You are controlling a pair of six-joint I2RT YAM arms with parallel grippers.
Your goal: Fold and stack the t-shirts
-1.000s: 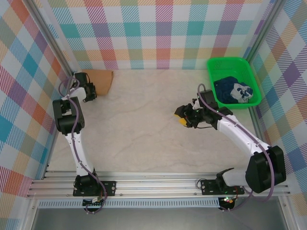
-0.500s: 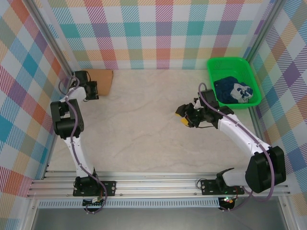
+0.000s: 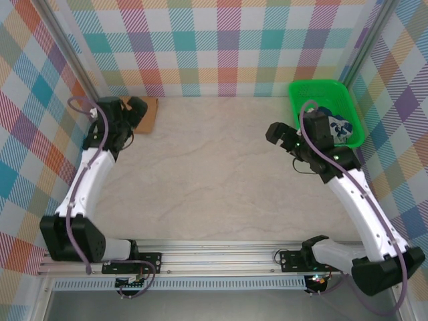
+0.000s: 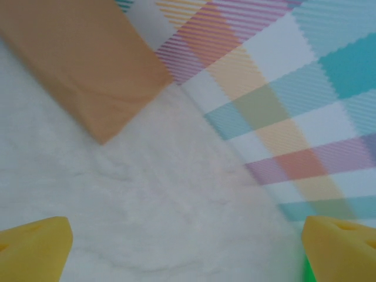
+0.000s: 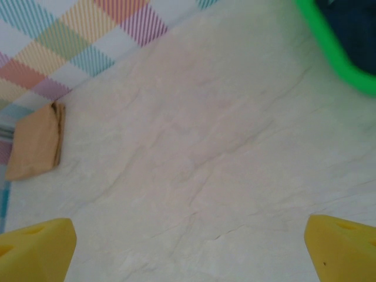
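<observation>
Both arms have shifted, left claw [image 4: 188, 249] and right claw [image 5: 188, 247] spread, folded tan t-shirt [image 4: 88, 59] untouched.

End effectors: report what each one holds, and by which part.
Nothing: the left end effector and the right end effector are both open over the table.

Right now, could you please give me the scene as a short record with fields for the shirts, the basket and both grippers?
tan t-shirt: folded, at the far left corner of the table
navy t-shirt: inside the green basket, partly hidden
green basket: far right corner
left gripper: open, empty, near the tan t-shirt
right gripper: open, empty, over the table beside the basket
stack: not yet made
</observation>
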